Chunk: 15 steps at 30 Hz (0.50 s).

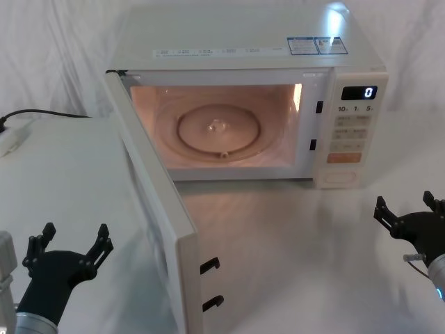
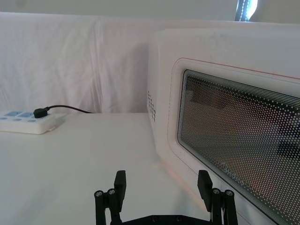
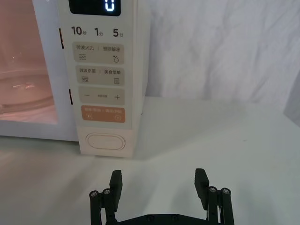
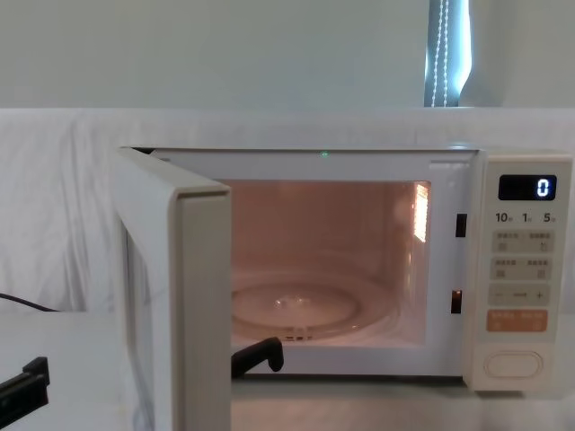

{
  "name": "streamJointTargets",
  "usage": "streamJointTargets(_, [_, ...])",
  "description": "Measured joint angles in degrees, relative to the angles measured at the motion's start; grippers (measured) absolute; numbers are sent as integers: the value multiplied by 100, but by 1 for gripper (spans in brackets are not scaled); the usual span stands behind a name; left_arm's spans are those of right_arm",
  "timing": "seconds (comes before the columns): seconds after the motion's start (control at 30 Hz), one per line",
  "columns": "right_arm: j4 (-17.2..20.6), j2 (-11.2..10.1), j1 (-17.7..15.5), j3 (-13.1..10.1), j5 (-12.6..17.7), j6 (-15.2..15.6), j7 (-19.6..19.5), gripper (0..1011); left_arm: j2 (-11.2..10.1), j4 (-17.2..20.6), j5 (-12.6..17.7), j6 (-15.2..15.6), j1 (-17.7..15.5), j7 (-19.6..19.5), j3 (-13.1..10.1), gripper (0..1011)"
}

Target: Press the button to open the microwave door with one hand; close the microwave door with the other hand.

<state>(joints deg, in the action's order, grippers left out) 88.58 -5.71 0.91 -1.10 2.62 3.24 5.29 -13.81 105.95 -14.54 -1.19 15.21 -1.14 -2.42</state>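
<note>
The microwave door stands swung wide open toward me, its window side facing left, its edge toward the chest view. The lit cavity shows a glass turntable. The pill-shaped cream button sits at the bottom of the control panel, below the orange key. My left gripper hovers open at the near left, beside the door's outer face. My right gripper is open at the near right, some way in front of the button, apart from it.
A white cloth hangs behind the bare white table. A white power strip with a black cable lies at the far left. Two black latch hooks stick out of the door's free edge.
</note>
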Motion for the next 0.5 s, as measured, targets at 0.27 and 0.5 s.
streamJointTargets(0.27, [0,0,4,4,-6,4,1,1002,0,0,0,0,0,0,0,1001])
streamJointTargets(0.5, [-1,0,7,6,-9,9,1,1002,0,0,0,0,0,0,0,1001])
